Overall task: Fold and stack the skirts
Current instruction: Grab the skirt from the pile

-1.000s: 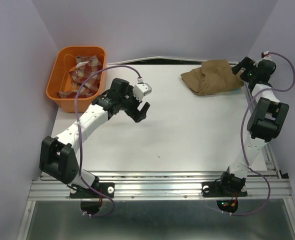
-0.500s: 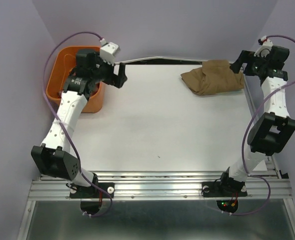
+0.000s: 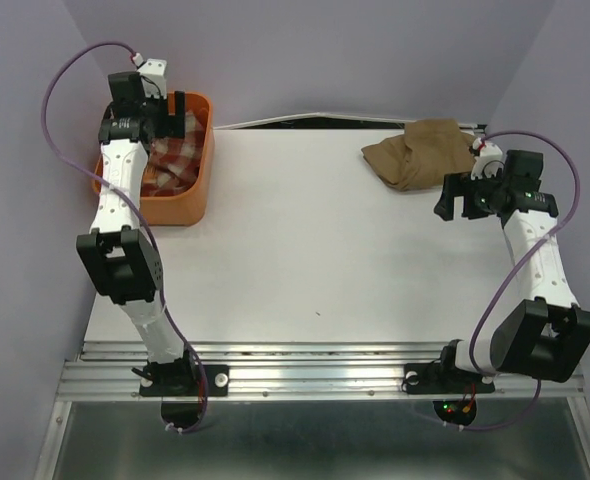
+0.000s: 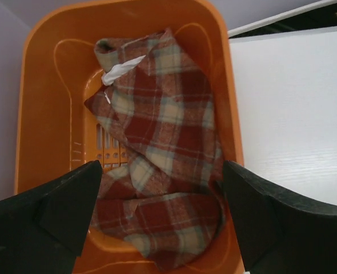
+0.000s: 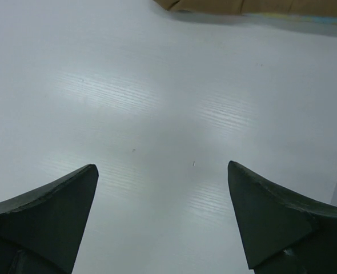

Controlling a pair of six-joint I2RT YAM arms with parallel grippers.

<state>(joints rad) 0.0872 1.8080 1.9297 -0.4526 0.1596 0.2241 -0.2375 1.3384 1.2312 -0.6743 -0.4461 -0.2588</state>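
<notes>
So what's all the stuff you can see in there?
plaid cloth skirt: one, red and cream, crumpled inside the basket
plain cloth skirt: one, tan-brown, bunched up at the table's far right corner
plastic basket: one, orange, at the table's far left corner
table: one, white, under everything
robot arms: two, white and black, bolted at the table's near edge
left claw: one, black, open, above the basket
right claw: one, black, open, over bare table beside the tan-brown skirt
</notes>
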